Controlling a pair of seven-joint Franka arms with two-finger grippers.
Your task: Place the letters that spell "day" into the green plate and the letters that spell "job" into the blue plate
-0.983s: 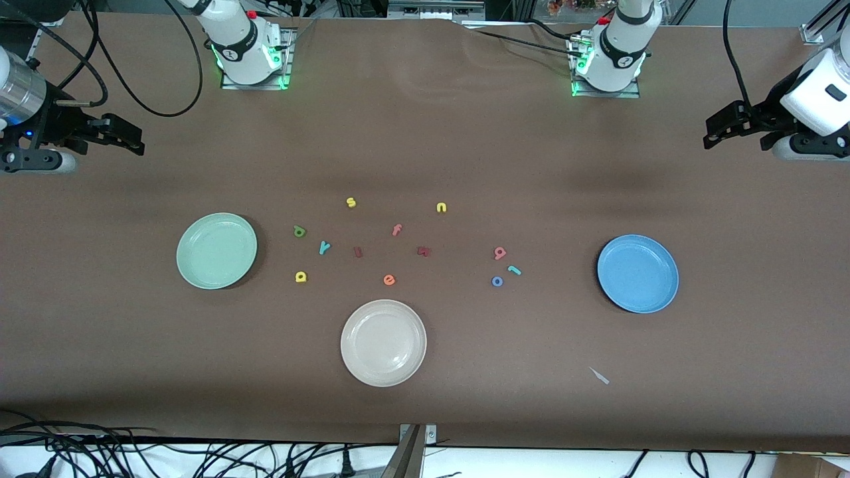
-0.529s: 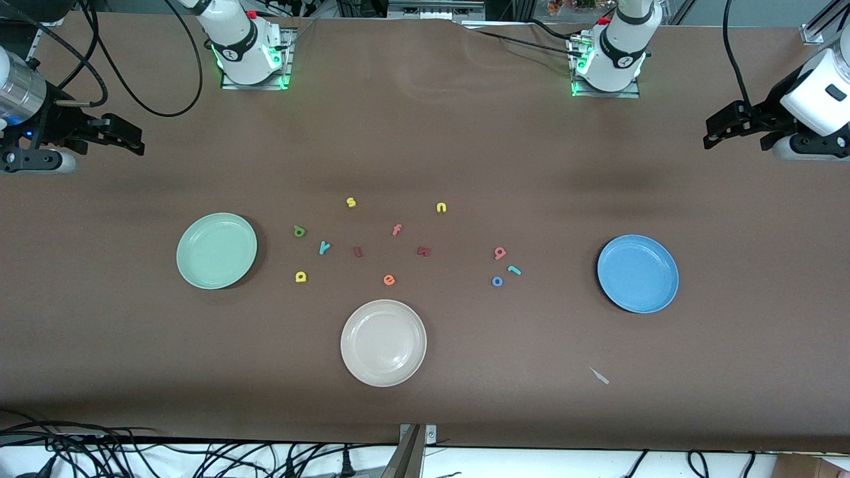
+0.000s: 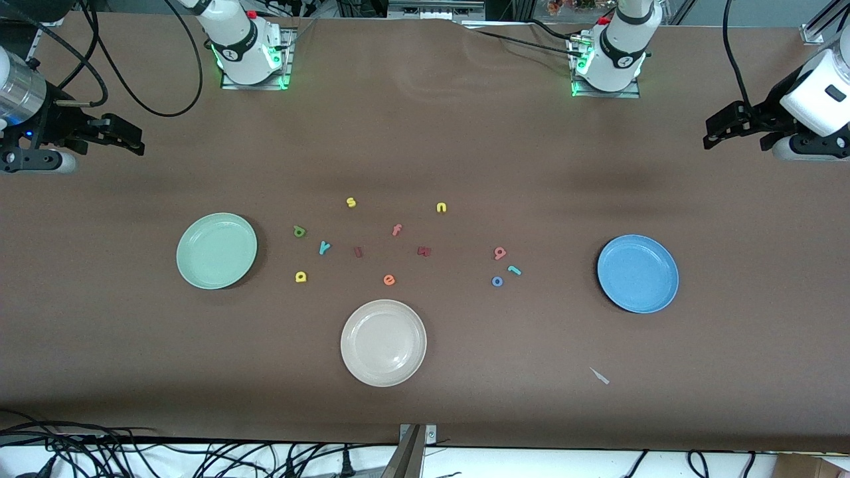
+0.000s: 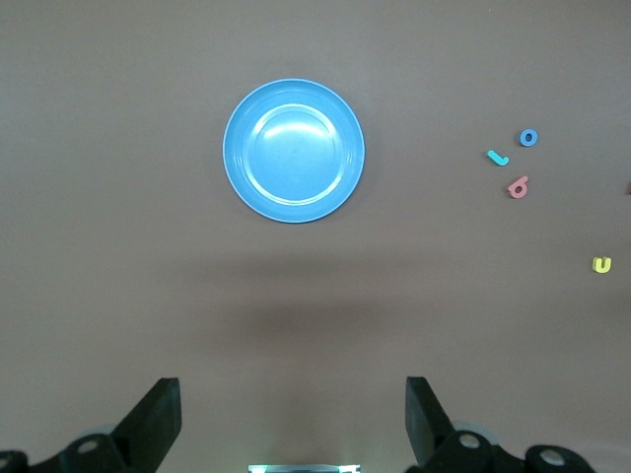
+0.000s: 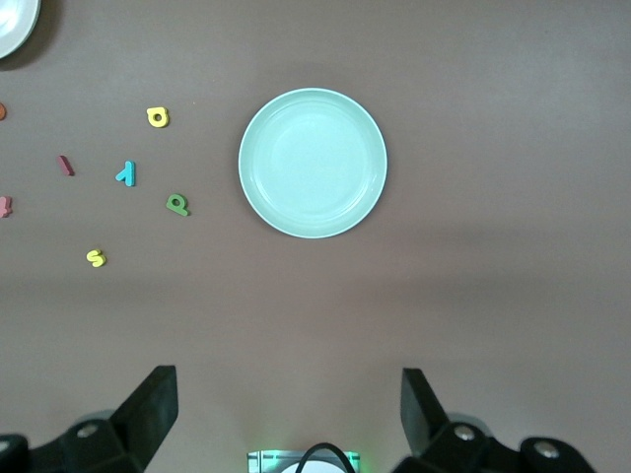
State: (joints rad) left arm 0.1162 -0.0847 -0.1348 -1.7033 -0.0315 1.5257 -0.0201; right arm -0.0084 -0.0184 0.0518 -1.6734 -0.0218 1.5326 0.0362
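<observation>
Fingers spread wide and empty on both my grippers. My left gripper (image 3: 714, 136) hangs over bare table at its end, well apart from the blue plate (image 3: 637, 273); j (image 3: 514, 269), o (image 3: 497, 281) and b (image 3: 500, 252) lie beside that plate. My right gripper (image 3: 133, 138) hangs likewise, well apart from the green plate (image 3: 216, 251); d (image 3: 299, 231), y (image 3: 324, 247) and a (image 3: 301, 277) lie beside it.

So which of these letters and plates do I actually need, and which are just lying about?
Needed:
- green plate: dark green d, teal y, yellow a
- blue plate: teal j, blue o, red-pink b

Lying about:
- cream-white plate
- yellow s, yellow n, pink f, orange e
- two dark red letters
</observation>
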